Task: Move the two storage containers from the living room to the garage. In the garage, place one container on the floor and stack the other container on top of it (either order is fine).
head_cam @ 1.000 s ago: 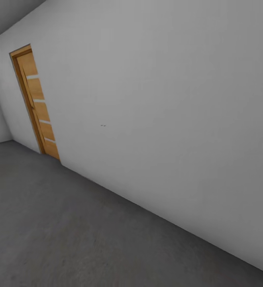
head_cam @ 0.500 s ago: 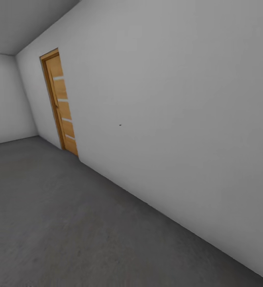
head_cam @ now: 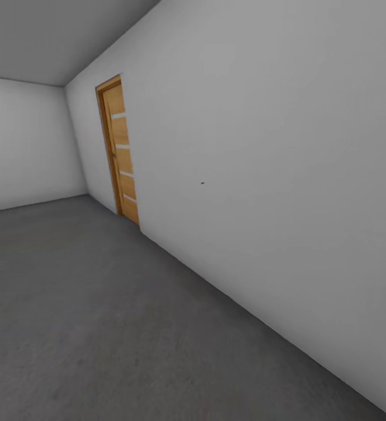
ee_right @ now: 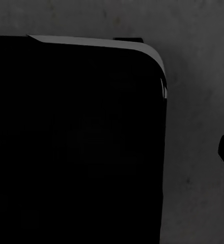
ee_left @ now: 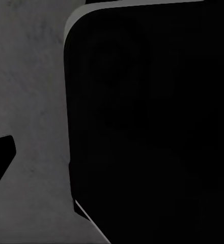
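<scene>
Facing a long plain light grey wall point(head_cam: 275, 175), the head view takes in a bare room. A dark grey, rough concrete-like floor point(head_cam: 99, 327) is seen running up to the foot of that wall. A tall orange-brown wooden door with pale horizontal strips point(head_cam: 121, 153) is set in the wall, toward its far end. Beyond the door a second grey wall point(head_cam: 23, 146) is met at a corner, under a grey ceiling point(head_cam: 58, 35). In both wrist views a large black rounded body point(ee_left: 152, 127) is seen over mottled grey floor. The state of either jaw cannot be told. No red-orange containers are seen in these frames.
</scene>
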`<state>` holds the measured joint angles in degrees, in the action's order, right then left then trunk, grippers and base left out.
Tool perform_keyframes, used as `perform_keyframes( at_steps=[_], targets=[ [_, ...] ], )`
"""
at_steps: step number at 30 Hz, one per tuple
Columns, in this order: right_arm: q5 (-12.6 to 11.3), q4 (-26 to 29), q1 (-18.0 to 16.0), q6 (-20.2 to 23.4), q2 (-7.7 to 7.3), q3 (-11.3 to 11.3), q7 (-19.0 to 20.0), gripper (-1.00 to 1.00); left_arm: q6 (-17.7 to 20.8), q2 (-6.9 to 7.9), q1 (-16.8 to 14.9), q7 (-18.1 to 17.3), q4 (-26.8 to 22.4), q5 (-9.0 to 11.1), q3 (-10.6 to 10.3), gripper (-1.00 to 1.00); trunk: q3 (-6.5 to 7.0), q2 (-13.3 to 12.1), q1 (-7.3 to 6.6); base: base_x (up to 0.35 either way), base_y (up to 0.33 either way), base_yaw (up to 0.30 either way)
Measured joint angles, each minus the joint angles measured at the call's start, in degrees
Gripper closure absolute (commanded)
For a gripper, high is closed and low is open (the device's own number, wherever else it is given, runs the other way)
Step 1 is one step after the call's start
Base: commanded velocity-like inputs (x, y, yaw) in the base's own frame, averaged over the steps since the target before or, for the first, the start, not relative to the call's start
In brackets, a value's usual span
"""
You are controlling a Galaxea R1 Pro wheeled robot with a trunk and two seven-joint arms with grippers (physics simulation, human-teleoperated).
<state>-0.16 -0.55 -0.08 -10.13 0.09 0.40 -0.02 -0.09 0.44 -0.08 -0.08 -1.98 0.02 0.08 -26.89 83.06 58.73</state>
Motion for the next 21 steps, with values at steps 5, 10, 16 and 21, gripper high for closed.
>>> perform_keyframes(
  at_steps=[5, 10, 16, 21],
  targets=[
    [0.0, -0.1, 0.0, 0.0, 0.0, 0.0, 0.0, -1.0, -2.9, -1.08, 0.0, 0.0, -1.6, 0.1, 0.2, -1.0, 0.0, 0.0, 0.0, 0.0, 0.0, 0.275],
    [0.1, -0.2, 0.0, 0.0, 0.0, 0.0, -0.1, -1.0, -7.0, -2.33, 0.0, 0.0, -2.1, 0.1, 0.3, -1.0, 0.0, 0.0, 0.0, 0.0, 0.0, 0.275],
    [0.1, -0.2, 0.0, 0.0, 0.0, 0.0, -0.1, -1.0, -7.9, -2.39, 0.0, 0.0, -2.1, 0.5, 0.2, -1.0, 0.0, 0.0, 0.0, 0.0, 0.0, 0.275],
    [0.2, -0.2, 0.0, 0.0, 0.0, 0.0, -0.1, -1.0, -7.9, -1.45, 0.0, 0.0, -2.0, 2.9, 0.3, -1.0, 0.0, 0.0, 0.0, 0.0, 0.0, 0.275]
  ],
)
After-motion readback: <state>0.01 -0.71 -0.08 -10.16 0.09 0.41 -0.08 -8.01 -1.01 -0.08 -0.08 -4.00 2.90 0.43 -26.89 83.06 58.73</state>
